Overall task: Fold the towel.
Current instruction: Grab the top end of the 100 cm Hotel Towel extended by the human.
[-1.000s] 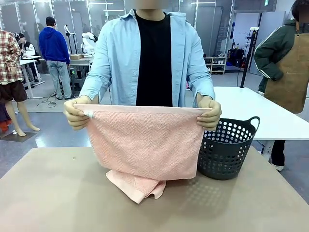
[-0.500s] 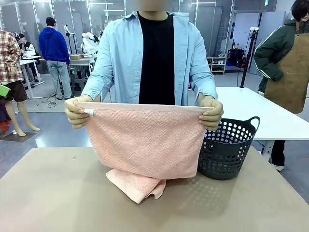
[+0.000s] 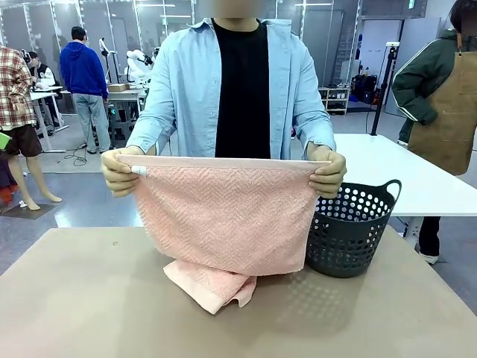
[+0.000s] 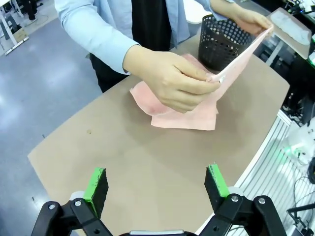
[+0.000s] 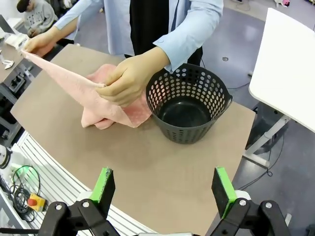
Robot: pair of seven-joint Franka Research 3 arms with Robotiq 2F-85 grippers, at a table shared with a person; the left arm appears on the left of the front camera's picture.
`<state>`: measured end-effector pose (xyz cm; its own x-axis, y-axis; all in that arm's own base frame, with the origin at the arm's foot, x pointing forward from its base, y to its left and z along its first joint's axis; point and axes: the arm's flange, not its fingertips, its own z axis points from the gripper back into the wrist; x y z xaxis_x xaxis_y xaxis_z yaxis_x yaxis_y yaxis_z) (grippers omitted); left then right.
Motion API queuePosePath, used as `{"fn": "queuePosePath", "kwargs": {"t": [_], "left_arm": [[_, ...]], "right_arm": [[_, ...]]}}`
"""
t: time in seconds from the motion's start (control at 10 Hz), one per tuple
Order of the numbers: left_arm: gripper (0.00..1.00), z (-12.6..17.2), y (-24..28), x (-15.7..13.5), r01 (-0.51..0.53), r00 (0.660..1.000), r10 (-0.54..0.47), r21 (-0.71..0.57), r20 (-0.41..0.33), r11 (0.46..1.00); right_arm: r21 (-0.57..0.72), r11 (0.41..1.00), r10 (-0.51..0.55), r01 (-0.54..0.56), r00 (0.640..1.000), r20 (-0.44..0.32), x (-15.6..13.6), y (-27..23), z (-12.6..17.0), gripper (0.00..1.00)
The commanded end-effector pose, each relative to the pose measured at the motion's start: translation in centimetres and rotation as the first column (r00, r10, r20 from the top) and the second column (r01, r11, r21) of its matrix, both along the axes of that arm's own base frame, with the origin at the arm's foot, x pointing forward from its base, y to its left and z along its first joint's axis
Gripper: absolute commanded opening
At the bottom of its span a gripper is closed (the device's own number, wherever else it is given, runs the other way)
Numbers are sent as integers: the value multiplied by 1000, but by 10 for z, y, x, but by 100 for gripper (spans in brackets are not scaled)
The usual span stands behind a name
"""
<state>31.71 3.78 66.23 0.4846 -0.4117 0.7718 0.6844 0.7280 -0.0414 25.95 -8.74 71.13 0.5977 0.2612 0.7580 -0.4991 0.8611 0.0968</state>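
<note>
Ideally we fold once the top hem is level and taut, corners matched; our left tool (image 4: 156,183) and right tool (image 5: 163,188) gape wide, empty. The person (image 3: 238,97) holds the salmon-pink herringbone terry towel (image 3: 223,224) above the beige tabletop (image 3: 89,298), its tail crumpled beside the dark perforated basket (image 3: 350,231).

Front cam sat at the table's (image 3: 74,298) near edge, looking across it at the person (image 3: 238,89) — fairly close. Left wrist cam looked steeply down from above one table corner, left gripper (image 4: 155,172) along its bottom edge; right wrist cam did the same from the opposite side, right gripper (image 5: 162,173) below. All three shared the towel (image 3: 223,224) and basket (image 3: 346,231).
</note>
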Motion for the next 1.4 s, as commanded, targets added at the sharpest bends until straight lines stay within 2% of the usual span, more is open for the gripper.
{"fn": "queuePosePath", "kwargs": {"t": [0.0,0.1,0.2,0.3,0.4,0.5,0.6,0.7,0.8,0.9,1.1,1.3], "left_arm": [[100,0,-1,0,2,1000,-2,2,2,1000],[100,37,-29,4,157,984,-172,222,53,962],[100,64,-68,11,272,945,-322,394,64,878],[100,76,-110,17,398,887,-463,509,0,763],[100,85,-138,25,448,854,-517,578,-52,682],[100,95,-167,29,496,813,-576,619,-85,609],[100,100,-198,31,549,760,-636,653,-132,521],[100,99,-223,33,559,735,-658,697,-165,449],[100,95,-241,37,582,712,-682,686,-171,436],[100,86,-252,39,600,701,-689,677,-186,427],[100,77,-256,45,581,742,-645,654,-182,484],[100,71,-254,51,551,775,-610,648,-165,526]], "right_arm": [[-2,1000,0,0,1000,-1,1,1,0,100],[-264,953,149,-151,988,-28,9,23,30,100],[-435,855,286,-282,957,-58,26,52,55,100],[-533,755,387,-382,916,-109,45,77,71,100],[-583,687,425,-433,891,-161,62,94,83,100],[-617,632,470,-470,865,-176,75,114,99,100],[-658,553,518,-511,830,-208,87,137,111,100],[-682,486,564,-547,792,-233,101,160,116,100],[-693,427,608,-581,752,-255,114,183,116,100],[-696,399,630,-597,730,-265,122,199,111,100],[-674,389,666,-628,697,-265,133,219,99,100],[-640,433,695,-634,688,-211,137,232,81,100]]}}
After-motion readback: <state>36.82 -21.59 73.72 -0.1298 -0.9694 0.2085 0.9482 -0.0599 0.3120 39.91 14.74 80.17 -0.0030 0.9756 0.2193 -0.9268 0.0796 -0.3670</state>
